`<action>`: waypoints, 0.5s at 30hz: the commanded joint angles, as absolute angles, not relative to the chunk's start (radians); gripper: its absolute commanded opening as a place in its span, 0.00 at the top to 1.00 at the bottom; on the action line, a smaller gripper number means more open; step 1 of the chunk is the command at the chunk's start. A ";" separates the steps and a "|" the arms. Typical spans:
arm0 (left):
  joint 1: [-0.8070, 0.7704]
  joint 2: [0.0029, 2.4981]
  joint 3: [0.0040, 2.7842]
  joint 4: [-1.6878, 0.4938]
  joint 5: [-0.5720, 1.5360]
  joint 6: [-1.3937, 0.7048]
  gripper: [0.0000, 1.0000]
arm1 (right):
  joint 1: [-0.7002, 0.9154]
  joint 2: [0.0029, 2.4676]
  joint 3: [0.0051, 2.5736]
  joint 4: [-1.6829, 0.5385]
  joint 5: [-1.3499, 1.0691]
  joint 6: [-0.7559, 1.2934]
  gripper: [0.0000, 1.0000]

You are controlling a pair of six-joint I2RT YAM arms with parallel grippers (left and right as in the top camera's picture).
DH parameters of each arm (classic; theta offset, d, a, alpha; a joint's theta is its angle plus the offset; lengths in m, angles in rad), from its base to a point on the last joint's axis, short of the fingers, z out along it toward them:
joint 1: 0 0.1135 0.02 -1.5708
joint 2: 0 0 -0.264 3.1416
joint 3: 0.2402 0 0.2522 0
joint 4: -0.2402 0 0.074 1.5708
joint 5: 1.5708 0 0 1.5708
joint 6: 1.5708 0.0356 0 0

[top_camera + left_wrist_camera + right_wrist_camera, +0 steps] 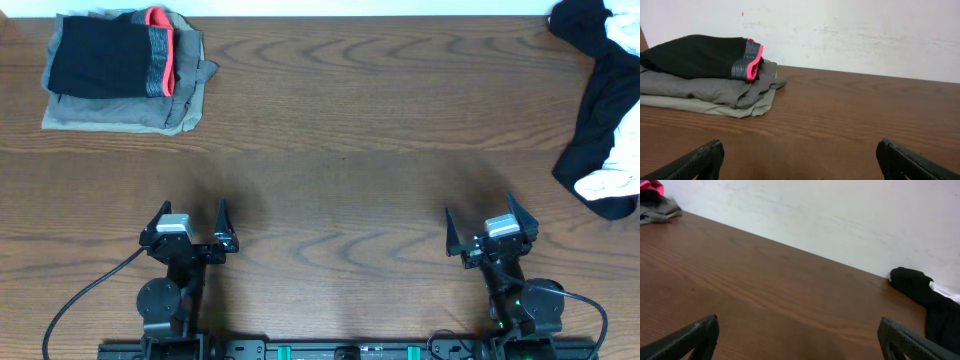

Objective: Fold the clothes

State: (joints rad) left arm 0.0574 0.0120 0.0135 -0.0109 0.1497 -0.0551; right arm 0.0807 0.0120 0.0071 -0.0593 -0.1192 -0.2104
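A stack of folded clothes lies at the table's far left: grey garments with a black piece with a pink-and-grey waistband on top. It also shows in the left wrist view. A heap of unfolded black and white clothes lies at the far right edge; its black part shows in the right wrist view. My left gripper is open and empty near the front edge, left of centre. My right gripper is open and empty near the front edge, right of centre. Both are far from the clothes.
The brown wooden table spans the view. A white wall stands behind its far edge. Black cables run from the arm bases at the front.
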 commanded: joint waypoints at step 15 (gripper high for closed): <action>0.062 0.004 0.004 -0.055 0.168 -0.051 0.02 | 0.072 0.006 0.006 -0.073 -0.007 -0.243 0.01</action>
